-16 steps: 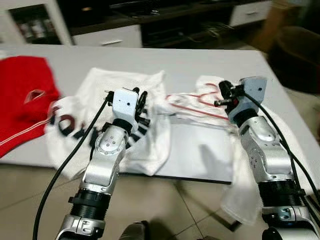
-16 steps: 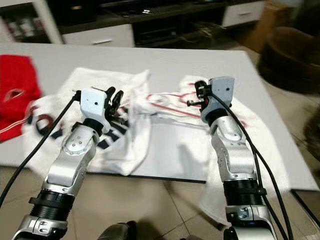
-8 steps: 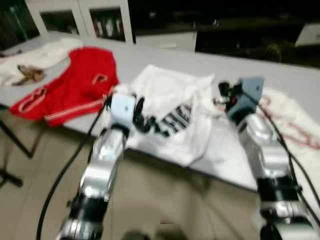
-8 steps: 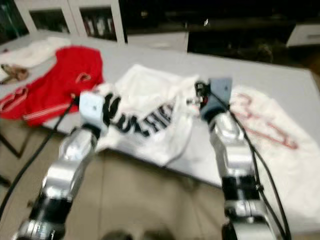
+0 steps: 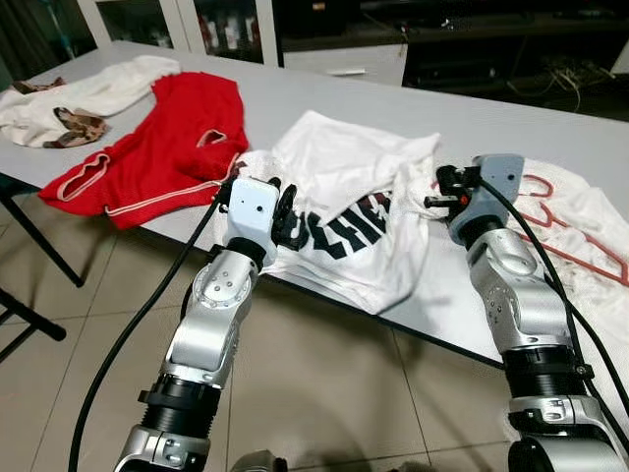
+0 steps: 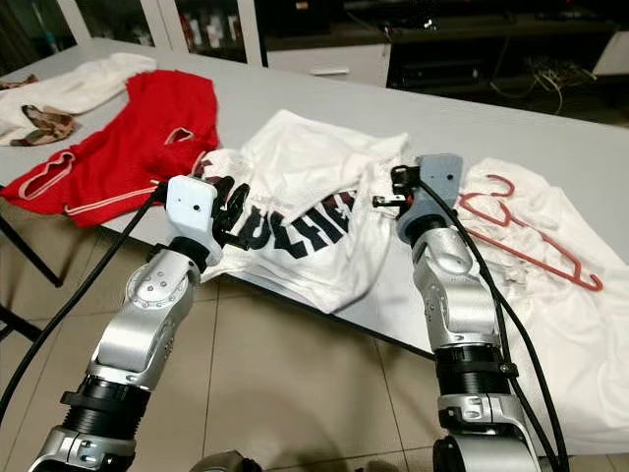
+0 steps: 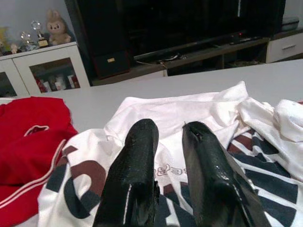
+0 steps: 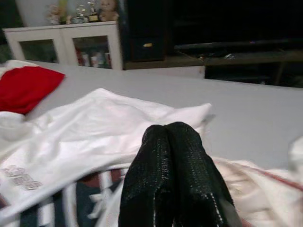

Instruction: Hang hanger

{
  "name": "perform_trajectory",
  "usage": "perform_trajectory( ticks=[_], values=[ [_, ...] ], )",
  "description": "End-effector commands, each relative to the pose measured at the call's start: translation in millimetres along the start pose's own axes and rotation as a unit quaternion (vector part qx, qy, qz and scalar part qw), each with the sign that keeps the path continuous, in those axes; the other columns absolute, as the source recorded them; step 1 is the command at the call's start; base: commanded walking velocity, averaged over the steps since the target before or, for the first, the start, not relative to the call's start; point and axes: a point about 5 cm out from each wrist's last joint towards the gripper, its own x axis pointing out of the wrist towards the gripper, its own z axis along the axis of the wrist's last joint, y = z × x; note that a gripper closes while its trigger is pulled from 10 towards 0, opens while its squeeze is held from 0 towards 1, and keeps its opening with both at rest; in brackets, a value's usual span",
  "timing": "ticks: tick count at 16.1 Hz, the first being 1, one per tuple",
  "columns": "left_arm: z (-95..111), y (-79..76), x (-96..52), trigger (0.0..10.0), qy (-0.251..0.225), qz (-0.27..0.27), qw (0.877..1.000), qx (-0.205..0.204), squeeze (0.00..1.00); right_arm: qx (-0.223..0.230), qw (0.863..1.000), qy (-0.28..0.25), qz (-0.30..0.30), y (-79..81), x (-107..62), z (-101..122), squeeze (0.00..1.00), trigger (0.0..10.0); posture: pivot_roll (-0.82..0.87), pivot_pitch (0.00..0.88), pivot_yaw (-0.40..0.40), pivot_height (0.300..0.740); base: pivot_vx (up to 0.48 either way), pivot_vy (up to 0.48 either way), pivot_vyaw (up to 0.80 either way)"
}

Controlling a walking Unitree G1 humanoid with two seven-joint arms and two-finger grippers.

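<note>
Both my arms reach forward over the near edge of the grey table [image 5: 472,118]. My left gripper [image 7: 168,137] hovers low above the white T-shirt [image 6: 314,187] with dark lettering, at about 10 o'clock from where I stand; its two black fingers [image 7: 137,175] stand a little apart, with nothing between them. My right gripper [image 8: 171,142] is held up at about 1 o'clock, over the right edge of that same shirt; its fingers are pressed together and empty. The forearms rise from below in silver segments, each with a black cable trailing back along it.

The red hanger [image 6: 536,246] lies flat on a second white garment [image 6: 580,324] at about 2 o'clock, beyond and to the right of my right gripper and apart from it. It is thin red wire, its hook curled toward the far side of the table, its long bar running out toward the right edge.

Farther off at 10 o'clock lies a red shirt [image 5: 162,147] with white trim, and past it, at the table's far left corner, a cream garment [image 5: 88,88].
</note>
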Motion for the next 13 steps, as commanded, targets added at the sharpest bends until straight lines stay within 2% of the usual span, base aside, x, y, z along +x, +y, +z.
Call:
perform_trajectory(
  ticks=[1, 2, 4, 5, 7, 8, 10, 11, 13],
  values=[
    [-0.4, -0.2, -1.3, 10.0, 0.003, -0.007, 1.0, 0.008, 0.0, -0.03, 0.999, -0.021, -0.023, -9.2, 0.5, 7.4, 0.0, 10.0, -0.04, 0.0, 0.053, 0.736, 0.0, 0.0, 0.0],
    [-1.6, -0.9, -2.5, 10.0, 0.004, -0.01, 1.0, 0.01, 0.0, -0.061, 0.998, -0.024, -0.018, -11.6, -0.5, 8.5, 0.0, 10.0, -0.04, 0.0, 0.053, 0.736, 0.0, 0.0, 0.0],
    [-2.9, -2.1, -4.3, 10.0, 0.007, -0.014, 1.0, 0.012, 0.0, -0.088, 0.996, -0.028, -0.012, -16.2, -1.5, 10.9, 0.0, 10.0, -0.04, 0.0, 0.049, 0.736, 0.0, 0.0, 0.0],
    [-4.4, -3.3, -6.0, 10.0, 0.009, -0.018, 1.0, 0.012, 0.0, -0.117, 0.993, -0.032, -0.012, -22.9, -1.7, 14.4, 0.0, 10.0, -0.04, 0.0, 0.044, 0.736, 0.0, 0.0, 0.0],
    [-4.9, -3.6, -7.3, 10.0, 0.011, -0.02, 1.0, 0.012, 0.0, -0.122, 0.992, -0.032, -0.017, -28.0, -1.0, 16.4, 0.0, 10.0, -0.04, 0.0, 0.039, 0.736, 0.0, 0.0, 0.0],
    [-8.4, -4.7, -11.9, 10.0, 0.016, -0.023, 1.0, 0.009, 0.0, -0.103, 0.994, -0.03, 0.004, -25.8, -3.3, 13.9, 0.0, 10.0, -0.04, 0.014, 0.02, 0.736, 0.0, 0.0, 0.0],
    [-10.4, -7.0, -15.0, 10.0, 0.019, -0.028, 0.999, 0.008, 0.0, -0.096, 0.994, -0.032, 0.029, -20.6, -6.2, 11.7, 0.0, 10.0, -0.04, 0.019, 0.016, 0.736, 0.0, 0.0, 0.0],
    [-10.8, -9.5, -17.5, 10.0, 0.019, -0.04, 0.999, 0.014, 0.0, -0.104, 0.992, -0.034, 0.063, -14.7, -9.8, 8.9, 0.0, 10.0, -0.03, 0.031, 0.01, 0.736, 0.0, 0.0, 0.0],
    [-10.6, -18.2, -20.3, 10.0, 0.018, -0.067, 0.997, 0.038, 0.0, -0.14, 0.984, -0.013, 0.106, -14.9, -14.1, -1.6, 0.0, 10.0, -0.04, 0.022, 0.02, 0.736, 0.0, 0.0, 0.0]
  ],
)
